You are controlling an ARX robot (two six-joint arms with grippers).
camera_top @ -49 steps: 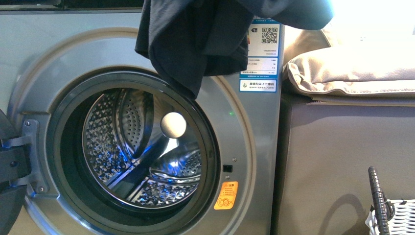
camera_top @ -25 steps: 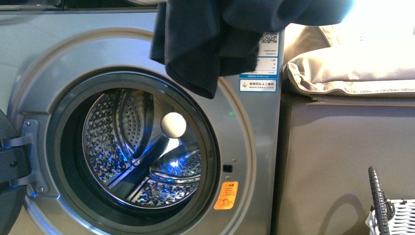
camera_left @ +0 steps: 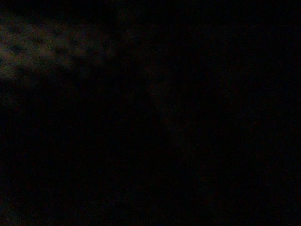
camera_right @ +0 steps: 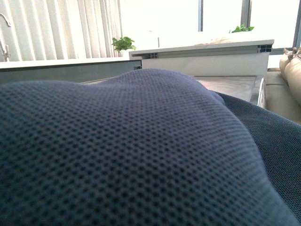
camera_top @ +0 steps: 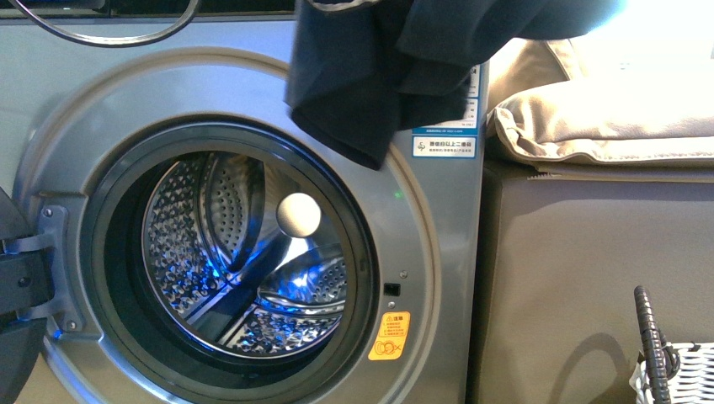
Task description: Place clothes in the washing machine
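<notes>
Hanging clothes [camera_top: 362, 76] cover label [camera_top: 444, 145] on washing machine [camera_top: 210, 84].

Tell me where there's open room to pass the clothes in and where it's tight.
The drum mouth, ringed by the dark seal, is open. Crowded: top right, where the clothes hang over the label, and the left edge by the door hinge.

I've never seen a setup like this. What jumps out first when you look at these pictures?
A dark navy garment hangs at the top of the front view, in front of the upper right of the grey washing machine and covering part of its energy label. Below it the shiny perforated drum shows, with blue glints. In the right wrist view, mesh fabric fills most of the picture; the left wrist view is dark.
</notes>
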